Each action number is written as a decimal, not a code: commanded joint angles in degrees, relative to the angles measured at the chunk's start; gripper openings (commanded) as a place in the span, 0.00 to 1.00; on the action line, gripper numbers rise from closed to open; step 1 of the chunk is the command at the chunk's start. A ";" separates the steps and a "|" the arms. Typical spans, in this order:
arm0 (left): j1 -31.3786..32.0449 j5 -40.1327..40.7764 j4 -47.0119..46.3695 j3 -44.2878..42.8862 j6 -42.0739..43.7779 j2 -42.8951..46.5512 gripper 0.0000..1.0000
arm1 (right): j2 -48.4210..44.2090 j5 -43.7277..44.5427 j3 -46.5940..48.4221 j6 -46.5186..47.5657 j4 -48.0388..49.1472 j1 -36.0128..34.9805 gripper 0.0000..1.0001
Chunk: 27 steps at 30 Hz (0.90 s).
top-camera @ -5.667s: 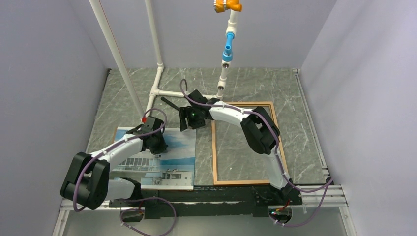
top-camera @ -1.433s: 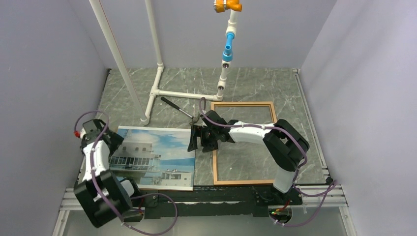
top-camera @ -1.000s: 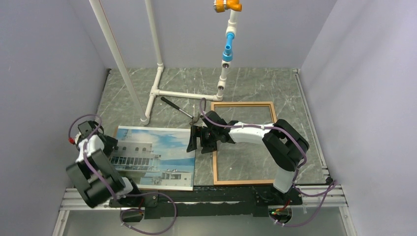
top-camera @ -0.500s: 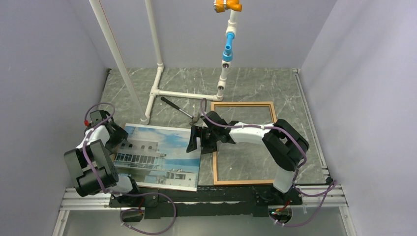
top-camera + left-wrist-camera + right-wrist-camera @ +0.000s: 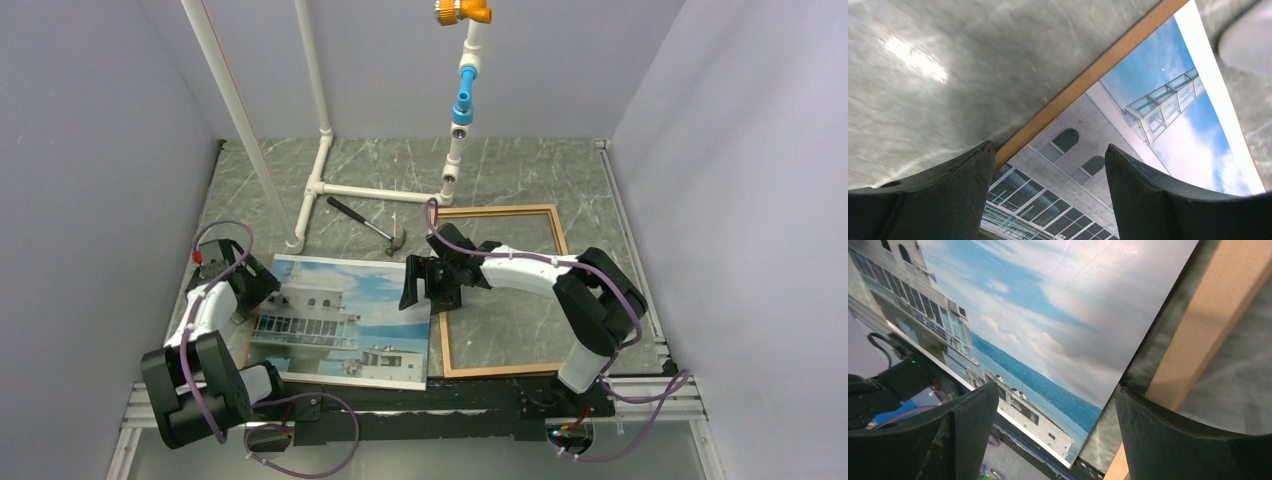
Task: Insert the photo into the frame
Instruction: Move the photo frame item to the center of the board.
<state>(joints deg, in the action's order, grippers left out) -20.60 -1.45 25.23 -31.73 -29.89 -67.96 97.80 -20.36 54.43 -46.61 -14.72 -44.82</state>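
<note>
Glossy rectangular photo lies flat, long axis left-right, just left of the thin wooden frame; left jaws and right jaws gape wide.

No legible text — none anywhere

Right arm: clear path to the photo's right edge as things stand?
Probably yes: the right hand hangs open over that edge of the photo, nothing between; the left rail of the frame lies close beside it.

Tabletop seen whole from high behind the arm bases, faced toward the far side. Left wrist view set close at the left edge of the photo, right wrist view close at its right edge; photo shared by all.
</note>
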 commanded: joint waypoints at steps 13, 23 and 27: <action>4.61 -2.93 7.70 0.99 -4.76 3.40 0.85 | -10.83 6.37 0.95 3.70 -10.45 -0.91 0.87; 7.43 -1.07 8.02 0.67 -4.50 4.06 0.85 | -12.64 15.12 -1.56 6.44 -14.08 -0.77 0.85; 8.12 -0.82 8.07 0.48 -4.31 3.66 0.84 | -10.76 15.63 0.01 8.23 -13.55 2.09 0.84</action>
<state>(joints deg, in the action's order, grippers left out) -13.50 -0.86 30.96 -30.55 -33.63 -64.58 87.15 -8.10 53.01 -40.91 -27.88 -45.30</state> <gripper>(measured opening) 0.845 0.848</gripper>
